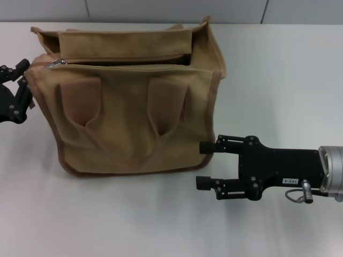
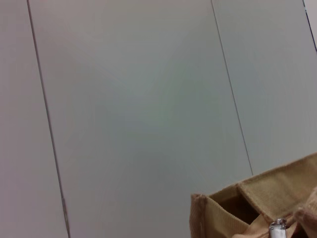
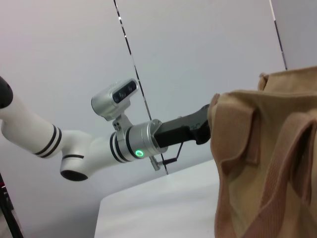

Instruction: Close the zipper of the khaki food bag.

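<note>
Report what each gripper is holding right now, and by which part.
Nothing is held. The right gripper is open beside the bag, near its lower corner. The left gripper is at the bag's other end near the zipper pull; a hold there cannot be told.

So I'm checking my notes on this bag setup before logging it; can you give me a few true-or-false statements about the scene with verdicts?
1. The zipper of the khaki food bag is fully closed. False: the top gapes open, with the silver pull tab at the robot's left end.
2. The right tool is open beside the bag's lower right corner. True.
3. The bag lies flat on its side. False: it stands upright on the white table.
4. The left tool is at the bag's left edge. True.
5. The right tool holds a handle. False: it holds nothing.
</note>
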You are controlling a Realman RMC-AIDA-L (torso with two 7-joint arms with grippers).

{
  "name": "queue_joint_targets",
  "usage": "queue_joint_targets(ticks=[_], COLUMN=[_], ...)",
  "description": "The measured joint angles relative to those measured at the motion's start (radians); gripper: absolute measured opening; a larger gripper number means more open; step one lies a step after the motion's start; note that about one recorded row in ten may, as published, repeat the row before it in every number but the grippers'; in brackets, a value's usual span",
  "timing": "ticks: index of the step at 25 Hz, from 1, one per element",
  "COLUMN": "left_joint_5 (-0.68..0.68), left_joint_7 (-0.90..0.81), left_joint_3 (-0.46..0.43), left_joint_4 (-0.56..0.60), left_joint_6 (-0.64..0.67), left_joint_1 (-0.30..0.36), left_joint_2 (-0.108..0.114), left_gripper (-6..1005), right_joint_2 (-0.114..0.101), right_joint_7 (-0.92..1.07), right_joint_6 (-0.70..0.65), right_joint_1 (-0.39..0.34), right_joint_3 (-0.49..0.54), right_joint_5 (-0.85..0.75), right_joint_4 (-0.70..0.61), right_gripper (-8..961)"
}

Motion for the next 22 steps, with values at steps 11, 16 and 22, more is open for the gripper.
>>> queue_joint_targets(ticks=[11, 16, 22], left_joint_5=[-0.085, -0.114, -0.132], left_joint_7=[0.001, 0.004, 0.014], left_joint_3=[-0.001, -0.001, -0.002], left_joint_4=[-0.075, -0.111, -0.128], left_joint_6=[0.03, 0.052, 0.088], left_joint_1=[-0.013, -0.019, -0.024], left_joint_2=[-0.002, -0.003, -0.003], left_gripper=[34, 13, 14], right_joint_2=[0.001, 0.002, 0.007], right_joint_7=[0.09, 0.297, 0.341], right_joint_6=[-0.232, -0.25, -0.222], right_joint_1=[0.007, 0.072, 0.186], right_joint_3=[0.0, -0.003, -0.01], right_joint_5=[0.193, 0.318, 0.361], right_joint_4=[0.014, 0.012, 0.064], right_gripper=[633, 629, 625])
